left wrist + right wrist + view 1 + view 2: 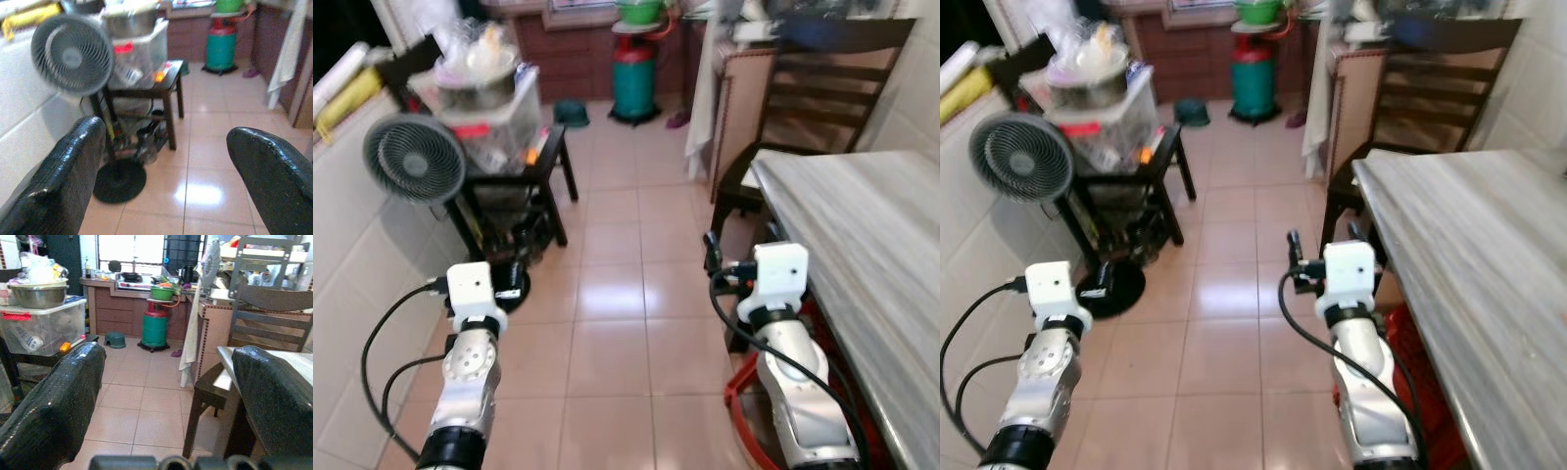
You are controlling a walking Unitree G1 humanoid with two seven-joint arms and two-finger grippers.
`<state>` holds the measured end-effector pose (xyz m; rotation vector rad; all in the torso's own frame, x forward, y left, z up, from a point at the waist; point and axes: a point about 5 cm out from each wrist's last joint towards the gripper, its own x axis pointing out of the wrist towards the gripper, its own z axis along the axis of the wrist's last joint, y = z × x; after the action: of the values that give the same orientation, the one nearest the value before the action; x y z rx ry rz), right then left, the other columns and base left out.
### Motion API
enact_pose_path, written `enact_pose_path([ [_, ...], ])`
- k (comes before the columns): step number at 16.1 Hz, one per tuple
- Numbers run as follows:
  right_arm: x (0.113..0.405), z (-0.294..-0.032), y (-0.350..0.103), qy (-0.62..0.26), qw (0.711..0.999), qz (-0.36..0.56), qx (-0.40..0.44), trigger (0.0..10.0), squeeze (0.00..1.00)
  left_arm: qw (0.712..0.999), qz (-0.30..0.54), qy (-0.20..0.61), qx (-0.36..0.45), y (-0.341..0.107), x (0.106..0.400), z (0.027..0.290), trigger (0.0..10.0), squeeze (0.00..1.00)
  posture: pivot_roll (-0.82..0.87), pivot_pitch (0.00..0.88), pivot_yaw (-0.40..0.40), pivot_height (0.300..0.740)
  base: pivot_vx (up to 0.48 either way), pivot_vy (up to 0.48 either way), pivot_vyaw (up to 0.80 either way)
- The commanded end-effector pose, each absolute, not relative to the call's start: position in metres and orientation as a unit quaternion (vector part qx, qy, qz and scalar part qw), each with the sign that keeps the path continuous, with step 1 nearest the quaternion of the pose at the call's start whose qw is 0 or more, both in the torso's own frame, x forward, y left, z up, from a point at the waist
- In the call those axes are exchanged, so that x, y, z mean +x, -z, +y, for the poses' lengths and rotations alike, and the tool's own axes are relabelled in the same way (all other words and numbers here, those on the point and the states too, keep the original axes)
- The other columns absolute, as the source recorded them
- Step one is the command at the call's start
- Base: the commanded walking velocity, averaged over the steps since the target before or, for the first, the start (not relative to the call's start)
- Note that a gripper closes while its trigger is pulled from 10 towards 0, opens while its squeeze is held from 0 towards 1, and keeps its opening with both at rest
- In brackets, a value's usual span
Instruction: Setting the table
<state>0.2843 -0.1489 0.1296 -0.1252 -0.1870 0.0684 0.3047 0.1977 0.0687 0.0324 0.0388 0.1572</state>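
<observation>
You are standing with the long grey marble-patterned worktop (871, 274) running along your right, nearest the right end effector (166, 382); both it and the left end effector (164, 161) are hanging released and empty.

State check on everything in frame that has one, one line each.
left pincer: open, holding nothing, raised over the floor
right pincer: open, holding nothing, beside the table edge
fan: upright on its stand; blades too blurred to tell if spinning
plastic bin: lid on, metal bowl stacked on top
chair: upright, at the table's far end
table: visible top bare, nothing set
</observation>
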Motion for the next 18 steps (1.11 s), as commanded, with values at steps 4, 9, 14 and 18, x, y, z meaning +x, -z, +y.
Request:
enact_pose_path([
  [4,0.2834,-0.1567,-0.1259,-0.015,0.995,-0.083,-0.055,10.0,0.0,0.997,0.026,-0.075,0.016,-0.067,0.3046,0.1952,10.0,0.0,-0.09,0.0,0.089,0.74,0.0,0.48,0.0],
  [9,0.2836,-0.1565,-0.1255,-0.012,0.995,-0.083,-0.051,10.0,0.0,0.997,0.029,-0.074,0.018,-0.0666,0.3063,0.1943,10.0,0.0,-0.1,0.0,0.094,0.74,0.0,0.48,0.0],
  [14,0.2842,-0.1563,-0.125,-0.01,0.995,-0.083,-0.05,10.0,0.0,0.997,0.03,-0.074,0.019,-0.0665,0.3066,0.1953,10.0,0.0,-0.09,0.0,0.093,0.74,0.0,0.48,0.0],
  [18,0.2842,-0.1567,-0.1241,-0.011,0.995,-0.082,-0.051,10.0,0.0,0.997,0.031,-0.074,0.019,-0.0656,0.3061,0.1933,10.0,0.0,-0.09,0.0,0.091,0.74,0.0,0.48,0.0],
])
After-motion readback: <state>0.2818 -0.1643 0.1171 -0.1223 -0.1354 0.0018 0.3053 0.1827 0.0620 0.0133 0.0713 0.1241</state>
